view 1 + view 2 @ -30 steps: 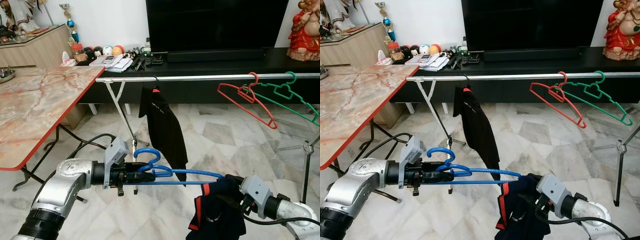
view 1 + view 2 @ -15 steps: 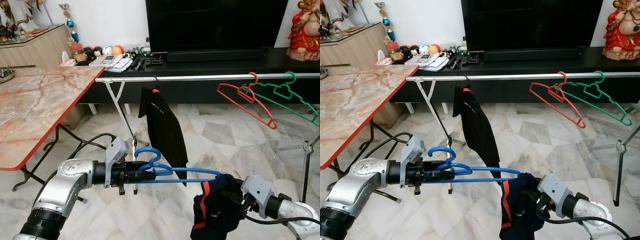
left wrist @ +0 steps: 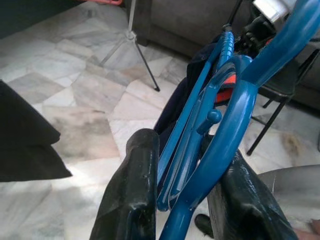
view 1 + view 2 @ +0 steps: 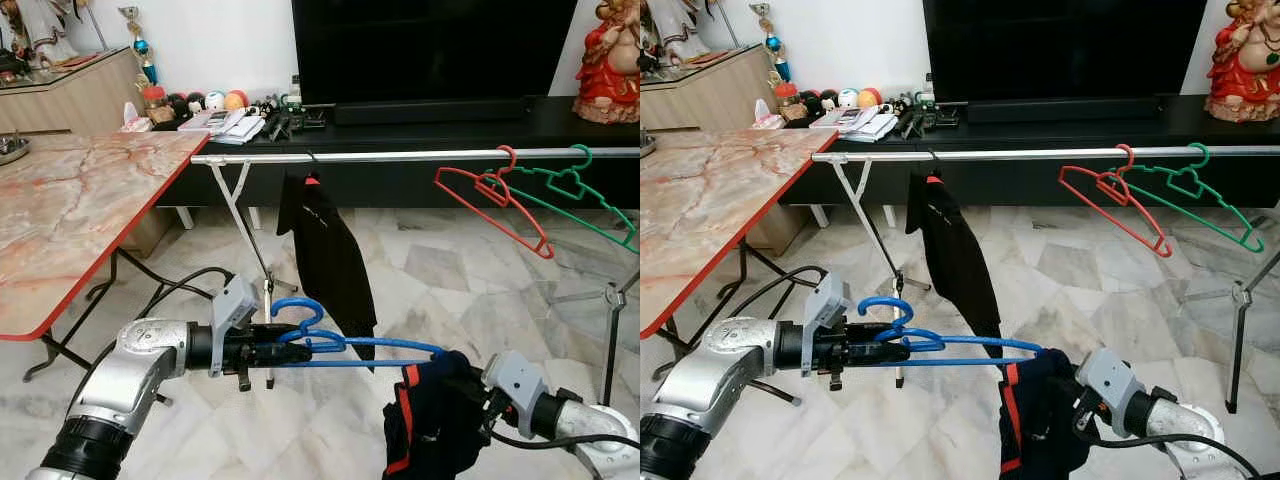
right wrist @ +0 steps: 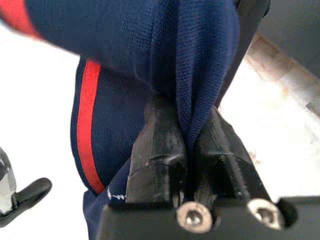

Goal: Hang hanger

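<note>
Left eye view — left gripper (image 4: 272,352) clamps the blue hanger (image 4: 345,348) by its neck, held level, low before the rail (image 4: 400,155); right gripper (image 5: 187,150) pinches the navy garment (image 4: 432,425) — red hanger (image 4: 492,195) hangs beyond.

this is a home living room. a large black television (image 4: 430,50) stands on a long dark cabinet (image 4: 560,115) at the wall. beside the television sits a red statue (image 4: 608,60). before the cabinet are a clothes rail (image 4: 400,156), a marble table (image 4: 70,210) and a marble floor (image 4: 440,270).
</note>
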You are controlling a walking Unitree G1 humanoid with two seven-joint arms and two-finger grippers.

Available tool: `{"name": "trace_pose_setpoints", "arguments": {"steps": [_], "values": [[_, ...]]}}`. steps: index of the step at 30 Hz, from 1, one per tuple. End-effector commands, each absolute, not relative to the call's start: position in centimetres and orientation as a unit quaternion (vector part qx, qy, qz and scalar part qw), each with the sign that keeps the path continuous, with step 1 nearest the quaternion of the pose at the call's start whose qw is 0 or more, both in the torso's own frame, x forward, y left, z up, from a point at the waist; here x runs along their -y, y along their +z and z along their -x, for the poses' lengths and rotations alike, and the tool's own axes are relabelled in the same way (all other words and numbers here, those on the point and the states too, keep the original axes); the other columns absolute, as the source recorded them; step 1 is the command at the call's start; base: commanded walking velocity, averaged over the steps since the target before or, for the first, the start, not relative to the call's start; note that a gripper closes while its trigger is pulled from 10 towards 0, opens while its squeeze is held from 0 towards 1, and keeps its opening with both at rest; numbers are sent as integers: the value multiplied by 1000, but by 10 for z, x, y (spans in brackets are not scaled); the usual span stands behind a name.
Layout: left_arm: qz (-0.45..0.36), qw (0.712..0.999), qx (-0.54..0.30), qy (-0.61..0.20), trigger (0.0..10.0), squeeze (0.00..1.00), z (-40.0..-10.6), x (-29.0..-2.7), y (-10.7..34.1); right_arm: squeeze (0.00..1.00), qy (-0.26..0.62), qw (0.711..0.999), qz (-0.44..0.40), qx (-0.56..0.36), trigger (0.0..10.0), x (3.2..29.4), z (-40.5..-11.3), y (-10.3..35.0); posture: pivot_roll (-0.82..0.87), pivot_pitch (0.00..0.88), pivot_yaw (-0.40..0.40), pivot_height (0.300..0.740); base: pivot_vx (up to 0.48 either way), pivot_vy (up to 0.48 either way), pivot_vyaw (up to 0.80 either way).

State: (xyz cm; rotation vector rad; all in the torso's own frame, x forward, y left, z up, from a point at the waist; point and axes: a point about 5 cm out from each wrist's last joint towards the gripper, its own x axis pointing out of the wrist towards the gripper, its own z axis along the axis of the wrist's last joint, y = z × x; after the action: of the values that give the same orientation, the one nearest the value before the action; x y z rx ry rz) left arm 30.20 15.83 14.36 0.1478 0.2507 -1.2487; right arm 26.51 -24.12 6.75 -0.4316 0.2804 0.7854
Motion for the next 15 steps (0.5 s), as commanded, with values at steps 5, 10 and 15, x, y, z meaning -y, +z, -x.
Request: {"name": "trace_pose_setpoints", "arguments": {"steps": [5, 10, 15], "values": [[-144, 792, -154, -573, 0, 0, -303, -161, 133, 0, 380, 890, 217, -131, 0, 244, -265, 73, -37, 0, 75, 740, 0, 0, 0], [-170, 802, -163, -549, 0, 0, -309, -160, 125, 0, 382, 887, 218, -136, 0, 244, -264, 73, -38, 0, 76, 740, 0, 0, 0], [-223, 806, -167, -522, 0, 0, -316, -150, 116, 0, 386, 885, 219, -140, 0, 244, -264, 73, -38, 0, 76, 740, 0, 0, 0]]}}
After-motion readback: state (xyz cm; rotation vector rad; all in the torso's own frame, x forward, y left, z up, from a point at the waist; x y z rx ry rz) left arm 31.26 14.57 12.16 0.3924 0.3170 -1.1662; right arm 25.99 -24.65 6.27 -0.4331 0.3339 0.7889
